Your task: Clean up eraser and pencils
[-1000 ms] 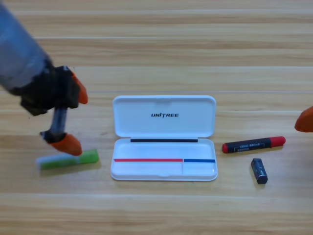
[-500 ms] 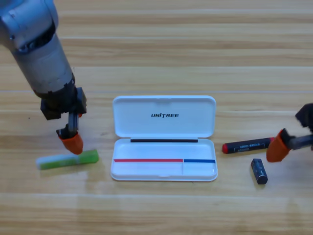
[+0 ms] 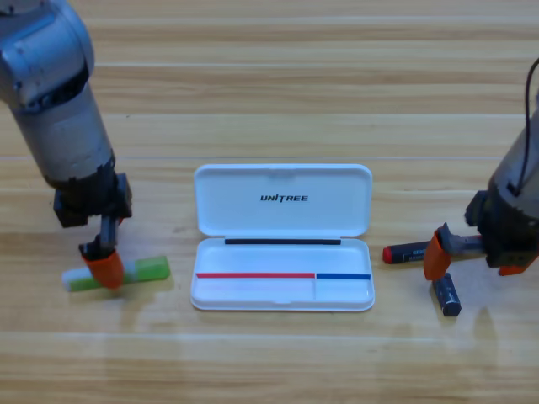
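The left gripper (image 3: 104,268) stands over the green-ended pencil (image 3: 118,274), the right gripper (image 3: 440,254) over the red pencil (image 3: 406,252), the eraser (image 3: 447,295) just below. I cannot tell either grip; probably a shallow pinch lets a pencil roll away.

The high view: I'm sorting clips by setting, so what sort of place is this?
Probably a robotics lab or demo bench: a bare wooden table, a white case printed UNITREE, and two grey arms, the left tool over the green-ended pencil, the right tool over the red pencil.
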